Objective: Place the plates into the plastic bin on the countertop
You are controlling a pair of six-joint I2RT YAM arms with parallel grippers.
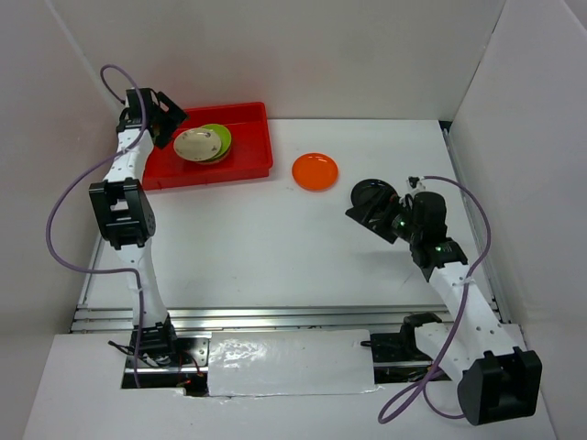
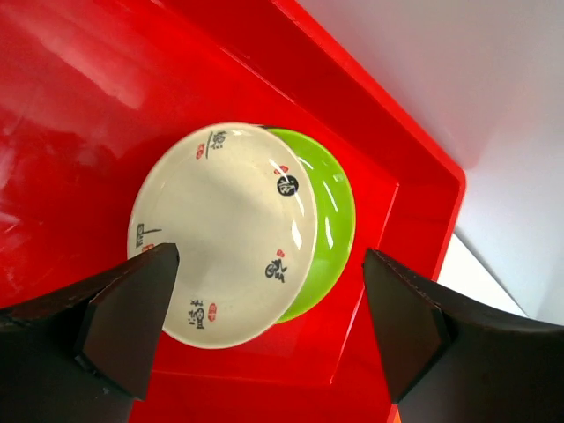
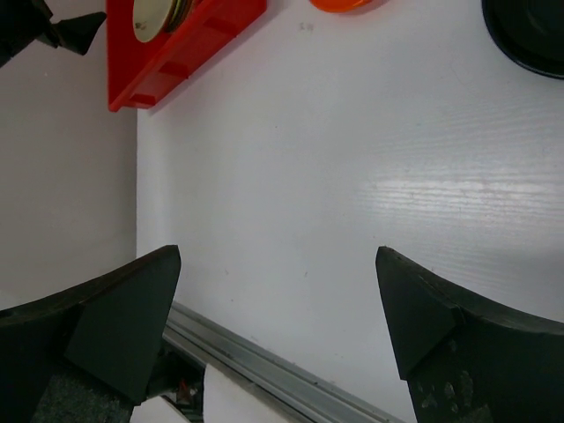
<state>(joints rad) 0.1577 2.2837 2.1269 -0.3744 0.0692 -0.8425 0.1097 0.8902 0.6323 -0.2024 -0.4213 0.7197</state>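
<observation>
Plates lie in two places. A glossy cream plate (image 2: pixel 225 229) with dark characters overlaps a lime plate (image 2: pixel 330 220) in the shiny red bin (image 2: pixel 79 106). An orange plate (image 1: pixel 315 171) and a black plate (image 1: pixel 371 191) rest on the matte white table (image 1: pixel 275 238) between white walls (image 1: pixel 321 55). We see the left hand (image 2: pixel 269 264) spread wide above the cream plate, holding nothing. The right hand (image 3: pixel 278 256) is equally wide and empty, partly hiding the black plate.

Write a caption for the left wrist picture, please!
Open left pincer hovers over a cream plate resting on a lime green plate inside the red plastic bin.
</observation>
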